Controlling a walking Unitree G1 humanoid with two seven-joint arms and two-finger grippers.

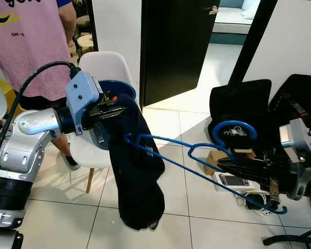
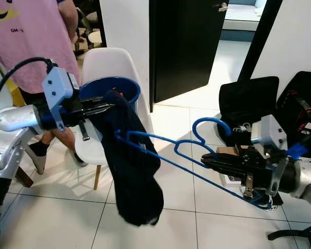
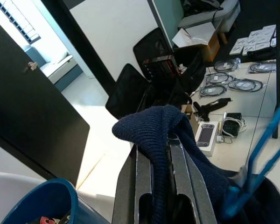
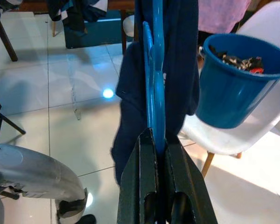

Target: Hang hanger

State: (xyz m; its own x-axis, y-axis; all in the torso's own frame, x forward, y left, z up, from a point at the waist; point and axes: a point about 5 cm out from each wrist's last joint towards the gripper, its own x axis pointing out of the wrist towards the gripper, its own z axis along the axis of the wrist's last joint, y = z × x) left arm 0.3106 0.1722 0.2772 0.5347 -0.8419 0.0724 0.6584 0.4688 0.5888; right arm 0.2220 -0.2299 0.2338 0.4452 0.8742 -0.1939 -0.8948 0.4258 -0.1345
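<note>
A blue plastic hanger [image 1: 197, 155] lies nearly level in the air between my two arms, its hook [image 1: 234, 127] near my right arm. My right gripper [image 2: 210, 158] is shut on the hanger's neck below the hook; the right wrist view shows the blue bar [image 4: 155, 93] pinched between its fingers. A dark navy knit garment [image 1: 137, 171] hangs from my left gripper. My left gripper [image 1: 114, 111] is shut on the garment's top edge, the cloth [image 3: 154, 130] bunched over its fingers.
A blue bucket [image 2: 111, 91] with items inside sits on a white chair [image 1: 106, 70] behind the garment. A person in a pink shirt [image 1: 28, 41] stands at the back left. Black bags [image 1: 238, 101], a cardboard box and cables lie on the tiled floor at right.
</note>
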